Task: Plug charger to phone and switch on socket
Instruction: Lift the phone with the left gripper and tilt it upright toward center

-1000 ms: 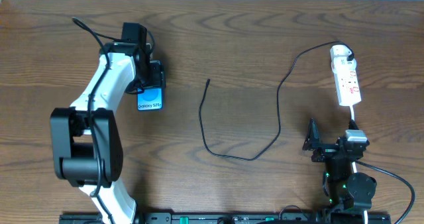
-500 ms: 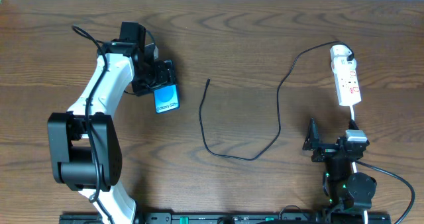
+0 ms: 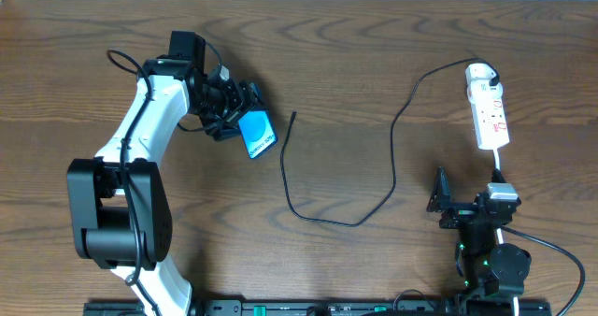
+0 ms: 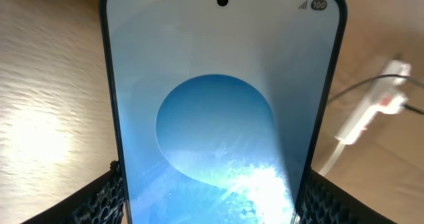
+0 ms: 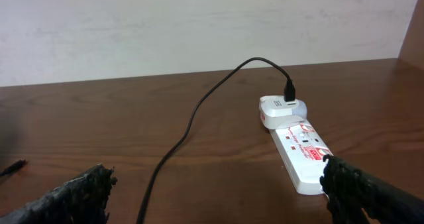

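My left gripper is shut on the phone, a small smartphone with a bright blue screen, held tilted left of the table's middle. It fills the left wrist view between my two fingers. The charger is a thin black cable; its connector tip lies just right of the phone, and its plug sits in the far end of the socket, a white power strip at the right. My right gripper is open and empty, near the socket's near end.
The socket's thick white cord runs down toward my right arm's base. A pale wall stands behind the table's far edge. My left arm reaches across the left side.
My left gripper has carried the phone to the right toward the cable's tip and turned it so it is tilted. The right arm has not moved.
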Available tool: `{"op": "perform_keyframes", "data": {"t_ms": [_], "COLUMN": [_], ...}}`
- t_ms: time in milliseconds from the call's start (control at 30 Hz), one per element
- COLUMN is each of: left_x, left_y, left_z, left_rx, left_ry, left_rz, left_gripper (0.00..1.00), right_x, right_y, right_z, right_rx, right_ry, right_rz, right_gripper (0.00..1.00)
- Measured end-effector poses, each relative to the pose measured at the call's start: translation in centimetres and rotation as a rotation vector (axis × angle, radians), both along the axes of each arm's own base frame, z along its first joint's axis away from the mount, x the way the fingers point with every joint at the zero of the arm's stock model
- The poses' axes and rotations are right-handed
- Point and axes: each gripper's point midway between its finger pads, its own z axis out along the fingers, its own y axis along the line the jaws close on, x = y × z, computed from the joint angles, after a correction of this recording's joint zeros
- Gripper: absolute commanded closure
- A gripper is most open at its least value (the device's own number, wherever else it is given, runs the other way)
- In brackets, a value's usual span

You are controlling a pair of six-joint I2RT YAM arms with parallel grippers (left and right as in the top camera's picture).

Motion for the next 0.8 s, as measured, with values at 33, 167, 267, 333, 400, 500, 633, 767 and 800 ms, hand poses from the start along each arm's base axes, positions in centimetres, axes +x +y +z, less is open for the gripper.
{"op": "perform_keyframes", "data": {"t_ms": [33, 167, 267, 333, 400, 500, 633, 767, 800], "left_x": [-0.1, -0.2, -0.4, -0.4, -0.5, -0.7, -0.8, -0.9, -0.9], "left_y": [-0.3, -1.1, -1.5, -1.9, -2.2, -2.7, -3.2, -3.5, -3.6], "left_z": [0.2, 0.8, 1.3, 1.6, 1.9, 2.5, 3.0, 3.4, 3.5], "left_rx": [-0.023, -0.091, -0.132, -0.162, -0.195, -0.242, -0.288, -0.322, -0.329], "left_ry": [0.013, 0.065, 0.105, 0.132, 0.160, 0.199, 0.250, 0.299, 0.309], "left_rz": [0.011, 0.056, 0.091, 0.112, 0.131, 0.154, 0.187, 0.220, 0.226], "left_gripper": [0.26, 0.25, 0.26, 0.26, 0.26, 0.27, 0.28, 0.28, 0.28], "right_x": [0.0, 0.0, 0.0, 0.0, 0.0, 0.0, 0.0, 0.0, 0.0], "right_y": [0.0, 0.0, 0.0, 0.0, 0.0, 0.0, 0.0, 0.0, 0.0], "right_z": [0.0, 0.0, 0.0, 0.0, 0.0, 0.0, 0.0, 0.0, 0.0], "right_rx": [0.000, 0.000, 0.000, 0.000, 0.000, 0.000, 0.000, 0.000, 0.000], "right_ry": [0.000, 0.000, 0.000, 0.000, 0.000, 0.000, 0.000, 0.000, 0.000], "right_rz": [0.000, 0.000, 0.000, 0.000, 0.000, 0.000, 0.000, 0.000, 0.000], "right_gripper": [0.01, 0.01, 0.01, 0.01, 0.01, 0.01, 0.01, 0.01, 0.01]}}
